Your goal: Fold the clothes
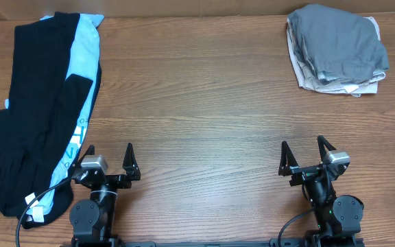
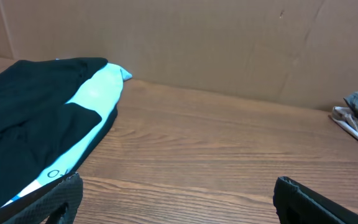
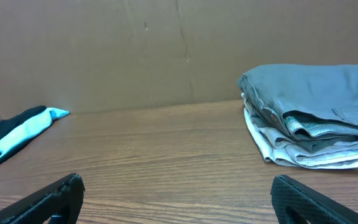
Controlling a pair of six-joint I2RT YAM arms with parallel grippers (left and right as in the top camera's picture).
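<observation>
Off to the left of the left gripper (image 1: pixel 110 152), and stretching well ahead of its fingers, a black T-shirt (image 1: pixel 26 110) lies rumpled and unfolded on the table (image 1: pixel 197 103). It is tangled with a light blue printed garment (image 1: pixel 84 55) that shows along its right edge, on the side nearest the fingers. Those fingers are spread wide and hold nothing, poised over bare wood just right of the cloth. I judge the job to be at the start of a new garment: nothing is grasped, and the black shirt looks like the next piece. The next move calls for the left fingers to swing left onto an edge of the shirt and pinch the black layer alone, since the blue garment touches it and could be dragged along. The shirt would then have to come onto the open wood between the two grippers and be spread flat, which likely needs both arms. On the right gripper (image 1: pixel 302 145) the fingers are likewise spread and empty, well apart from the shirt. Far ahead and to the right of them sits a folded pile, a grey garment (image 1: pixel 338 41) on top of a beige garment (image 1: pixel 314 81), seemingly finished and out of the way. Beyond both sets of fingers a cardboard wall (image 2: pixel 197 43) closes the far edge, so cloth cannot be pushed past it
</observation>
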